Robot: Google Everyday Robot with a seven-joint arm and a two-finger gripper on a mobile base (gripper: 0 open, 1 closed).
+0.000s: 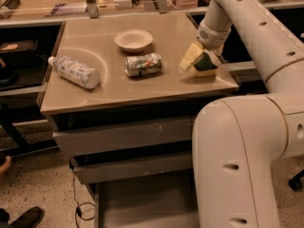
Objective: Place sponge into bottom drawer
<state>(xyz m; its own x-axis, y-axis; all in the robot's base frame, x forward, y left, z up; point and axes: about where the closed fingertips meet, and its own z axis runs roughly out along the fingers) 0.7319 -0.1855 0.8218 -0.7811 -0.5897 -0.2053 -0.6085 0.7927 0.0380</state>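
The sponge (205, 63), yellow foam with a dark green top, rests on the right side of the tan cabinet top (118, 87). My gripper (198, 61) comes down from the white arm at the upper right and is open around the sponge, with one cream finger (189, 57) against its left side. The bottom drawer (142, 201) is pulled open below the cabinet, showing a flat grey floor. The white arm hides its right part.
A crushed can (143, 64) lies left of the sponge. A white bowl (133, 40) sits behind the can, and a plastic bottle (74, 71) lies at the left. The top drawer (123, 134) and middle drawer (133, 166) stand slightly open. A cable (78, 201) trails on the floor at the left.
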